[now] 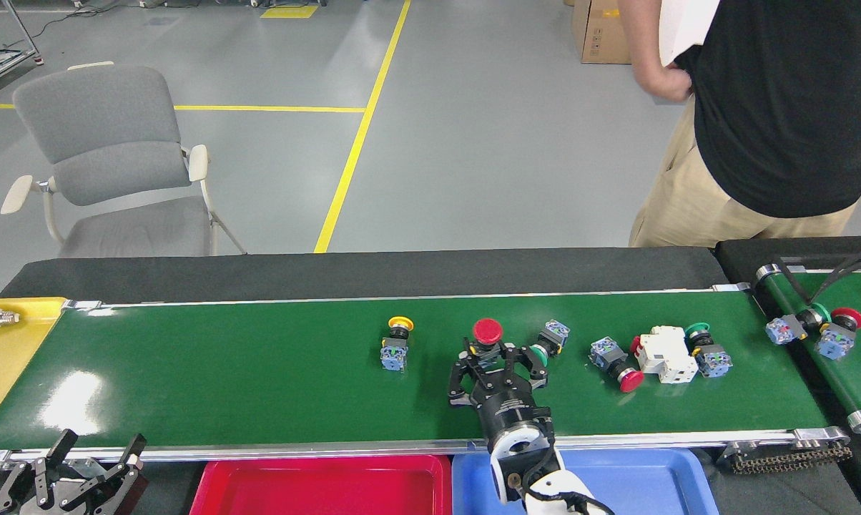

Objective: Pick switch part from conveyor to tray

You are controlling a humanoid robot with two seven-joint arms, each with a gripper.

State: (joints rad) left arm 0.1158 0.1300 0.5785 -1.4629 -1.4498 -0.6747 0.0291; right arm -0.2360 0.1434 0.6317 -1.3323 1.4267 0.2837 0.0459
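Observation:
The conveyor (223,372) carries several switch parts. A red-capped switch part (487,332) stands upright mid-belt. My right gripper (493,353) reaches over the near rail, open, with one finger on each side of that part's base; I cannot see contact. A yellow-capped part (396,343) stands to its left and a green-capped part (550,338) lies to its right. The red tray (316,486) sits below the near rail, left of my right arm. My left gripper (87,468) hangs open at the bottom left, off the belt.
More parts and a white breaker (665,354) lie further right on the belt. A blue tray (652,479) adjoins the red one, and a yellow tray (1,357) sits at the left end. A narrower belt (845,372) is at right. A person (759,129) stands behind.

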